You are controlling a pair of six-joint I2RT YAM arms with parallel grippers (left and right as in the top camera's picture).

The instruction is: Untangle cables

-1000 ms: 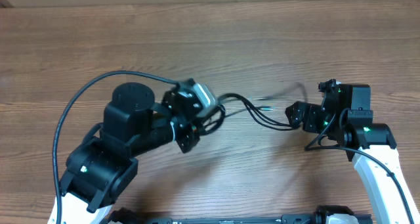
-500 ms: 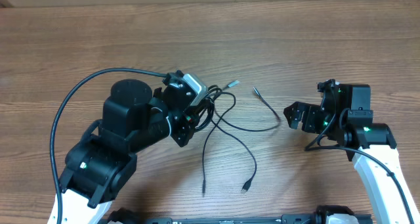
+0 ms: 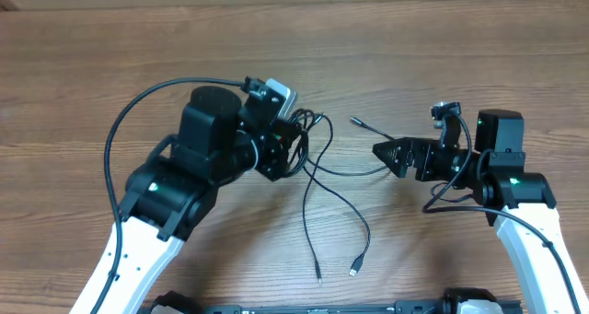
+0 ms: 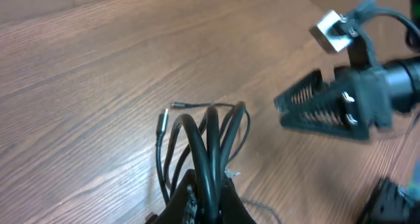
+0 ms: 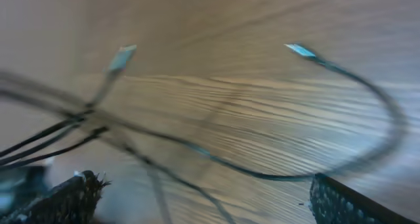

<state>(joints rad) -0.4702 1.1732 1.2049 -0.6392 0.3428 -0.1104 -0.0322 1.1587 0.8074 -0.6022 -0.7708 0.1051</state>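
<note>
Several thin black cables [image 3: 309, 153] are bunched in my left gripper [image 3: 287, 148], which is shut on them near the table's middle. Their loose ends trail across the wood toward the front, ending in small plugs [image 3: 354, 270]. In the left wrist view the cables [image 4: 207, 129] loop up out of the shut left gripper [image 4: 207, 201]. My right gripper [image 3: 382, 153] is open, points left and sits just right of the strands. In the right wrist view one cable [image 5: 262, 175] curves between the open right gripper's [image 5: 203, 207] fingers [image 5: 69, 198], with a plug end [image 5: 302, 50] beyond.
The wooden table [image 3: 442, 56] carries only the cables. A thick black arm cable [image 3: 120, 130] arcs over the left arm. The right arm's body [image 3: 515, 185] stands at the right, and its gripper finger [image 4: 321, 106] shows in the left wrist view.
The cables, stretched toward the right gripper a second ago, now hang slack from the left gripper, ends nearer the front. The left arm swung right; the right gripper moved left.
</note>
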